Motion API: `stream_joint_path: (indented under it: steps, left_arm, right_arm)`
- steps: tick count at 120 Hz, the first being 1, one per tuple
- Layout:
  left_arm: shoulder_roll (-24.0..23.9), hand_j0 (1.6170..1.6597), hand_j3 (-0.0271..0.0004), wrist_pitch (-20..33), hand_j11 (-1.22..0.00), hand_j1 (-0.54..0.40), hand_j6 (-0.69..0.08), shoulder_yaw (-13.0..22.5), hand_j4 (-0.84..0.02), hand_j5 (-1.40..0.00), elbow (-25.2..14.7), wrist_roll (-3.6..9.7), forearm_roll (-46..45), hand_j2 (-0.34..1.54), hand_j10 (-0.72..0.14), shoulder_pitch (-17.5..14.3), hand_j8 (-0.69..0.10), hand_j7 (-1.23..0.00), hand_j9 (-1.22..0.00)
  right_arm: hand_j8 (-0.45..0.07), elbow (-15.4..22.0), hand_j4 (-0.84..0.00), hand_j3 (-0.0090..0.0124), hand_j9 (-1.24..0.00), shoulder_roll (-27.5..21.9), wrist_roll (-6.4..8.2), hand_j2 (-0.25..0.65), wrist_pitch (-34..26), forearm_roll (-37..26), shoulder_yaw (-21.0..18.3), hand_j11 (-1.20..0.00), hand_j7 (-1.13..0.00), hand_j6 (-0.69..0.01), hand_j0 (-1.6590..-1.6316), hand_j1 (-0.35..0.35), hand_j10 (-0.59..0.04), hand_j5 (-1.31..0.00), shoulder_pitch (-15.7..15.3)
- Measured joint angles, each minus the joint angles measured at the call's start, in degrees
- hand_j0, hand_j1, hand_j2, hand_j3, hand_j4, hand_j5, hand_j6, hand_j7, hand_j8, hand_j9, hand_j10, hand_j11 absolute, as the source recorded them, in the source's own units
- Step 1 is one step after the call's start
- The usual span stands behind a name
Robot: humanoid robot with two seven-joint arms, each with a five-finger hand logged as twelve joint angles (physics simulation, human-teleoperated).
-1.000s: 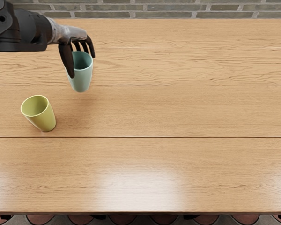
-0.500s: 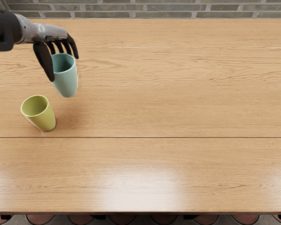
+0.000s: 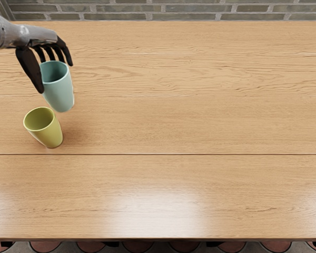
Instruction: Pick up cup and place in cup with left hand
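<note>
Wooden tabletop [image 3: 200, 116] here, and the robot hand [image 3: 37, 36], thumb and fingers pinching the blue cup [image 3: 60, 95], just brought it left to near the green cup's [image 3: 50, 132] far side, so lining up and lowering probably come next.
</note>
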Motion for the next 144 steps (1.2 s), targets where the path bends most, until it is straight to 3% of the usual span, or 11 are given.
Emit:
stream_joint_path:
  steps: [42,144]
  left_arm:
    - [5.1,1.6575,0.0000,-1.9,-0.59,-0.125,-0.387,0.0,-0.453,-0.59,-1.8,0.00,-1.6,0.23,-0.452,-0.3,-0.389,-0.59,-0.59]
    - [7.7,1.6573,0.0000,-3.8,-0.64,-0.142,-0.367,0.7,-0.481,-0.64,-1.7,0.00,-1.5,0.27,-0.482,1.5,-0.372,-0.63,-0.64]
  right_arm:
    - [-0.001,0.0,0.000,0.0000,0.00,0.0,0.00,0.000,0.0,0.0,-0.1,0.00,0.00,-0.001,-1.6581,-0.349,0.000,0.00,0.0]
    - [-0.001,0.0,0.000,0.0000,0.00,0.0,0.00,0.000,0.0,0.0,0.0,0.00,0.00,-0.001,-1.6581,-0.349,0.000,0.00,0.3]
